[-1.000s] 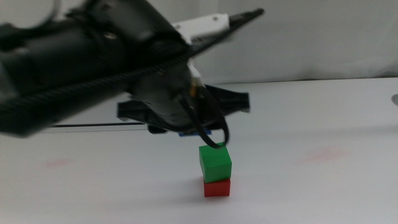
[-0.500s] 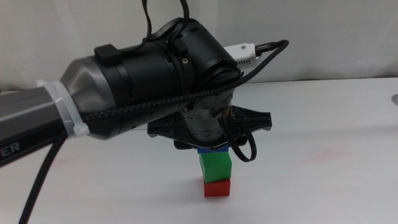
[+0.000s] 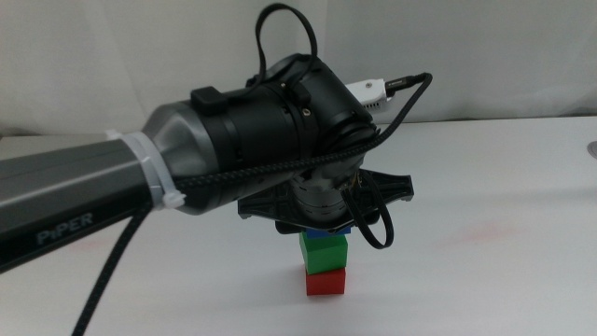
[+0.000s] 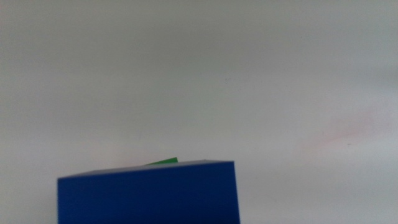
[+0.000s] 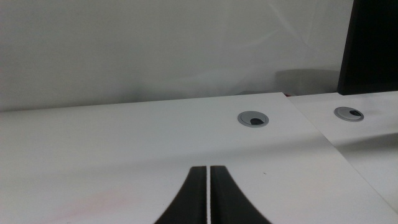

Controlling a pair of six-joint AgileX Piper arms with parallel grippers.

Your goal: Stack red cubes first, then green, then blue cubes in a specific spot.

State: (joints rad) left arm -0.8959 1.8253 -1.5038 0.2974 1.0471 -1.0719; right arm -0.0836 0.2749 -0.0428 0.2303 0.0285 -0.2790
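White table (image 3: 522, 177): plain top, faint pinkish smudges on it in the middle view.

Left arm (image 3: 187, 177): comes in from the left side of the middle view, grey sleeve lettered "PIPER", black wrist body, a braided cable (image 3: 121, 261) strapped along it with a white tie. It reaches over the centre of the table and covers most of what sits under its head.

Left gripper (image 3: 322, 222): directly above the stack, pointing down. Its jaws are clamped on the blue cube.

Right gripper (image 5: 208, 193): off to the side, over bare table near two round grey cable ports (image 5: 254, 119). Fingers together, only a hairline gap between them, nothing held.

Stack, near the middle of the table, on bare white top:
- red cube (image 3: 326, 282) at the bottom, resting on the table.
- green cube (image 3: 324, 252) on top of the red one, edges roughly flush.
- blue cube (image 3: 328, 231) right above the green one, only a thin strip visible under the left gripper; contact with green not resolvable. In the left wrist view it fills the near field, with a sliver of green showing past its edge.
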